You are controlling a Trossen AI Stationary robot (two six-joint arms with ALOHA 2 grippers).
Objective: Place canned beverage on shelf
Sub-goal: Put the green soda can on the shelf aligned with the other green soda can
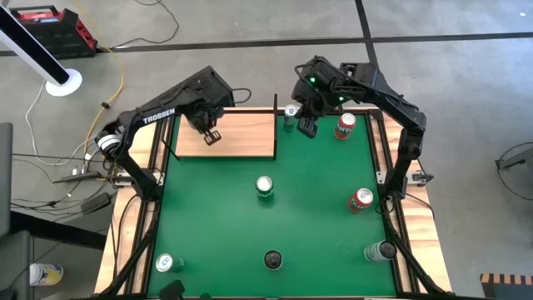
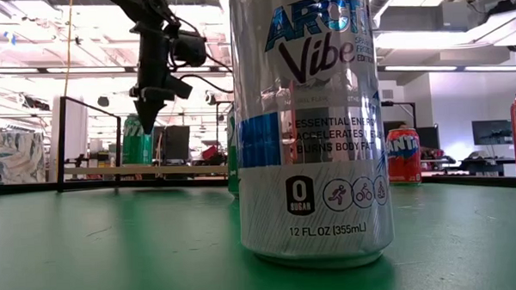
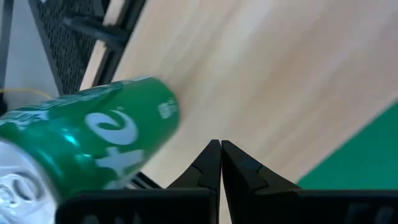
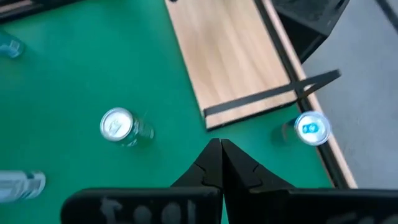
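The shelf (image 1: 237, 135), a pale wood panel with a thin dark frame, lies at the green mat's far left. A green can (image 3: 99, 149) stands upright with its base on the shelf's wood; in the high view my left arm hides it. My left gripper (image 1: 212, 136) hangs shut above the shelf, just beside this can (image 2: 136, 142) and apart from it. My right gripper (image 1: 307, 127) is shut and raised over the mat's far edge. It stands between a blue-topped can (image 1: 290, 114) off the shelf's right end and a red can (image 1: 345, 125).
More cans stand on the mat: a green one (image 1: 265, 187) in the middle, a red one (image 1: 360, 200) at the right, and three along the near edge (image 1: 169, 263), (image 1: 273, 260), (image 1: 379, 250). The shelf's upright dark frame (image 2: 64, 143) borders its right end.
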